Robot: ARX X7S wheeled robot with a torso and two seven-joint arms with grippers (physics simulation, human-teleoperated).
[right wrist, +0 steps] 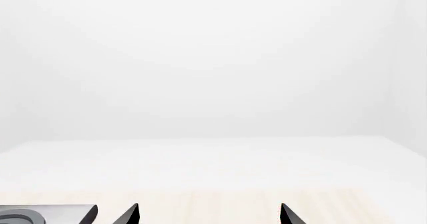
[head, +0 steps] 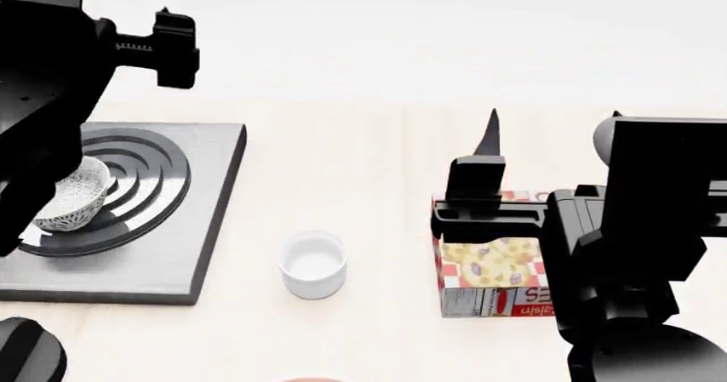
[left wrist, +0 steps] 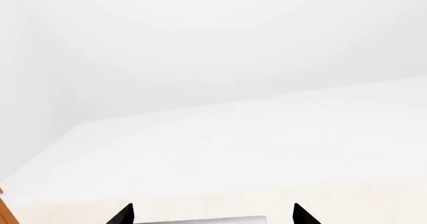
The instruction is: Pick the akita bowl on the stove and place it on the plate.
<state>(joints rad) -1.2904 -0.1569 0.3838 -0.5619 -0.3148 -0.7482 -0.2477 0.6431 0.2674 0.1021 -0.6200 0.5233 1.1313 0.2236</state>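
Bowl (head: 74, 196) beneath left pincer (head: 173, 46)

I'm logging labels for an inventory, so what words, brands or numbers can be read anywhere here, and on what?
Food box: red lettering along its lower front edge, cut off by the right arm and too small and blurred to read.
Stove, patterned bowl, white cup: no text visible.
Both wrist views: no text.

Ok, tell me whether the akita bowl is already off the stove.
No: in the head view the akita bowl sits on the stove, on its ring burner, partly hidden by the left arm.
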